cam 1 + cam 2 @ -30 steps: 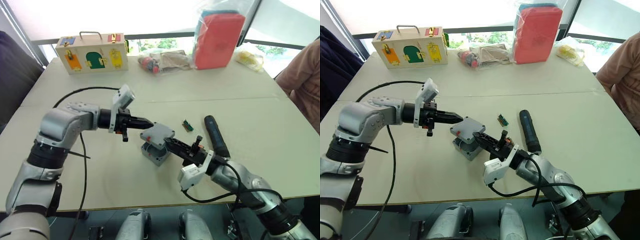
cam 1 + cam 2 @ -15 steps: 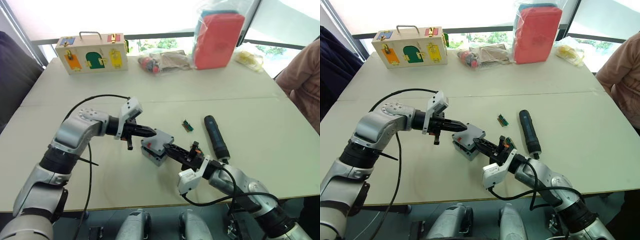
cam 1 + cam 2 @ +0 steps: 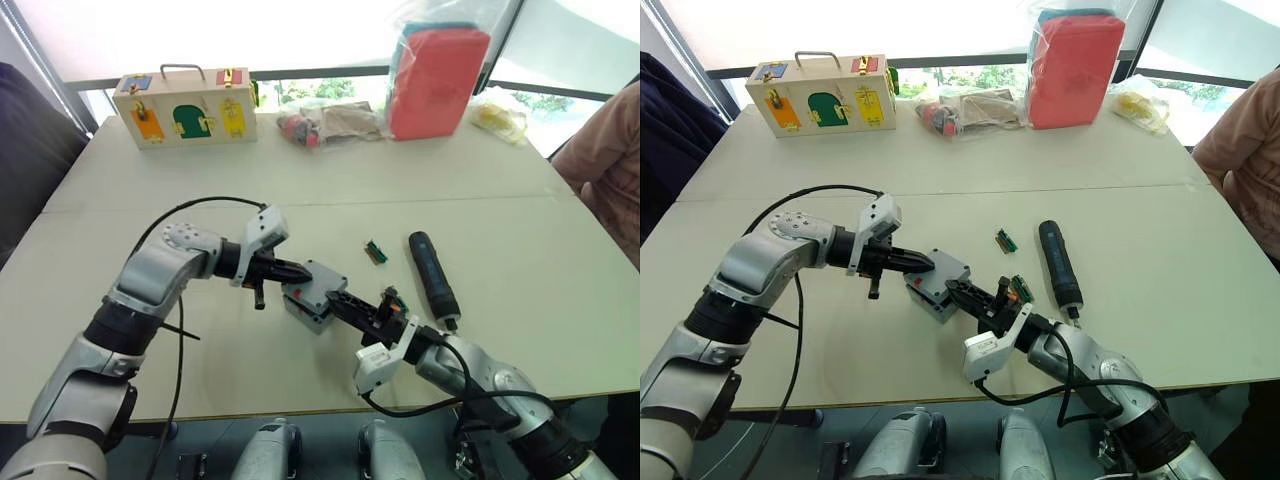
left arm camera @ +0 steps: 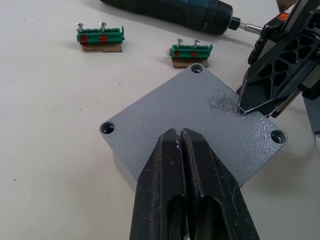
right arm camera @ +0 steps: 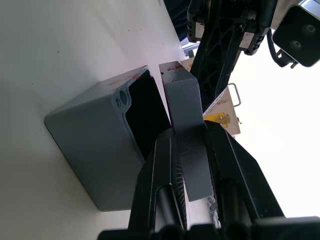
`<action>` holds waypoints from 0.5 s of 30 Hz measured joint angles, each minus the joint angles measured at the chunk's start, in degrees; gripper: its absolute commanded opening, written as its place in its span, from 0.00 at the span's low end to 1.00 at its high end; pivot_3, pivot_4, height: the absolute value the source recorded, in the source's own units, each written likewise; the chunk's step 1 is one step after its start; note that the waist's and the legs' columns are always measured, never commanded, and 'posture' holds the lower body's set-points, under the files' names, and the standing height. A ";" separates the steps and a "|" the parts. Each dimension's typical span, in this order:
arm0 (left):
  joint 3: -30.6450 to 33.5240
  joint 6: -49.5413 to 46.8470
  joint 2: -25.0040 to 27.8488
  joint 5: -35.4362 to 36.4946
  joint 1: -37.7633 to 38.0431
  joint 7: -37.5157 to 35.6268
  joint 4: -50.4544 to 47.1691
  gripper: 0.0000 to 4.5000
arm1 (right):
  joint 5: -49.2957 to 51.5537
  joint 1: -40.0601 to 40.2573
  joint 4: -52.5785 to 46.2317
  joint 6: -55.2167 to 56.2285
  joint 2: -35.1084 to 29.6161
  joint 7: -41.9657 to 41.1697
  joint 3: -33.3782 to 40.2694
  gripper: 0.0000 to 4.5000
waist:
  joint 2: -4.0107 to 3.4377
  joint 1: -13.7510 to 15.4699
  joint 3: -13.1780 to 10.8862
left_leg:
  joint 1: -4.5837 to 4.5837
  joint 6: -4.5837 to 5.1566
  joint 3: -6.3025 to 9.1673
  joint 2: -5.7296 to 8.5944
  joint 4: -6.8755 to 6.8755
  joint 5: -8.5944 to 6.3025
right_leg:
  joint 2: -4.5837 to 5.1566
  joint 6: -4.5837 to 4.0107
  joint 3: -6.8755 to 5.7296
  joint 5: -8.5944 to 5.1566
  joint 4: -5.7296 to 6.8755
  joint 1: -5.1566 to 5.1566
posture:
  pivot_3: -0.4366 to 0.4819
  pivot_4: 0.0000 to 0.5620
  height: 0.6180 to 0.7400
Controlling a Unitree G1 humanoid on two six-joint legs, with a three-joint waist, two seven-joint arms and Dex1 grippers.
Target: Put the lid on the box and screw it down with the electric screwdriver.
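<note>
The grey box [image 3: 303,311] stands at the table's middle. The grey-blue lid [image 3: 319,279] lies over it, and the right wrist view shows a gap between lid [image 5: 182,107] and box [image 5: 95,145] on my right gripper's side. My right gripper [image 3: 336,298] is shut on the lid's edge. My left gripper [image 3: 300,271] is shut with nothing in it, its tips at the lid's top [image 4: 200,117] near the opposite edge. The dark electric screwdriver [image 3: 431,277] lies on the table to the right of the box, apart from both grippers.
Two small green pieces [image 4: 100,37] [image 4: 190,51] lie between box and screwdriver. At the back stand a wooden box with coloured doors [image 3: 185,105], bagged items [image 3: 325,122] and a red pack in plastic [image 3: 435,70]. A person's sleeve [image 3: 600,170] is at the right edge.
The lid, held tilted above the box before, has come down over it in my right gripper. My left gripper has moved in, right up to the lid.
</note>
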State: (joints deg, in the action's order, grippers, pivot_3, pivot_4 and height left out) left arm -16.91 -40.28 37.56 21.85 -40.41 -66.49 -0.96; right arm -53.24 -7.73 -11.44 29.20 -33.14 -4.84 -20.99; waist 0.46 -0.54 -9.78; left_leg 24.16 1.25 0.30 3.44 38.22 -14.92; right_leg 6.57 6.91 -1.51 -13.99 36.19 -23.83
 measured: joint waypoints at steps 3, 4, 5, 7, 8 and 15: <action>-1.32 2.43 0.31 -2.29 0.45 -0.19 -1.32 0.00 | -0.15 0.50 0.00 0.00 0.00 0.04 -0.01 0.26 | 0.00 0.02 0.00 | -0.49 0.16 0.00 0.00 -0.01 -0.10 | 0.00 -0.03 -0.02 -0.09 -0.10 0.51 | 0.48 0.27 1.00; -2.09 2.92 0.55 -2.92 0.50 -0.52 -1.66 0.00 | -0.29 0.65 0.20 0.02 -0.10 -0.26 -0.30 0.32 | 0.01 0.03 0.01 | -0.62 0.19 -0.01 0.00 -0.02 -0.12 | 0.01 -0.04 -0.02 -0.11 -0.11 0.66 | 0.48 0.27 1.00; -2.71 4.13 0.54 -3.64 1.44 -0.95 -2.07 0.00 | -0.31 1.21 0.29 0.02 0.05 -0.06 -0.55 0.41 | 0.00 0.02 0.01 | -0.70 0.24 -0.02 0.00 -0.02 -0.16 | 0.02 -0.05 -0.02 -0.14 -0.10 0.73 | 0.48 0.27 1.00; -3.20 5.37 0.58 -4.96 1.53 -1.07 -2.22 0.00 | -0.22 1.22 -0.01 0.02 0.04 0.12 -0.30 0.58 | 0.11 -0.05 0.15 | -0.77 0.26 -0.01 -0.01 -0.03 -0.17 | 0.01 -0.06 -0.01 -0.15 -0.08 0.77 | 0.48 0.27 1.00; -3.52 5.88 0.61 -5.44 1.54 -1.08 -2.28 0.00 | -0.16 1.22 -0.26 0.02 0.04 0.23 -0.07 0.64 | 0.12 -0.04 0.23 | -0.84 0.33 -0.01 -0.02 -0.03 -0.21 | 0.01 -0.07 -0.02 -0.16 -0.08 0.85 | 0.48 0.27 1.00; -4.42 9.70 0.18 -8.27 2.59 -1.02 -2.19 0.00 | 0.47 2.61 -1.94 -0.17 -0.36 -0.38 1.28 0.74 | 0.09 0.15 0.61 | -1.09 0.60 0.01 -0.02 -0.05 -0.38 | 0.02 -0.13 -0.04 -0.24 -0.11 1.13 | 0.48 0.27 1.00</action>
State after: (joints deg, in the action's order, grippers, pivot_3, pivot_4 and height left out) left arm -21.33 -30.58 37.75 13.57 -37.82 -67.52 -3.15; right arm -52.76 -5.12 -13.37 29.03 -33.50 -5.22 -19.71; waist 0.55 -0.40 -9.17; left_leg 23.07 1.85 0.31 3.42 38.17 -15.29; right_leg 6.59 6.78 -1.55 -14.23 36.09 -22.70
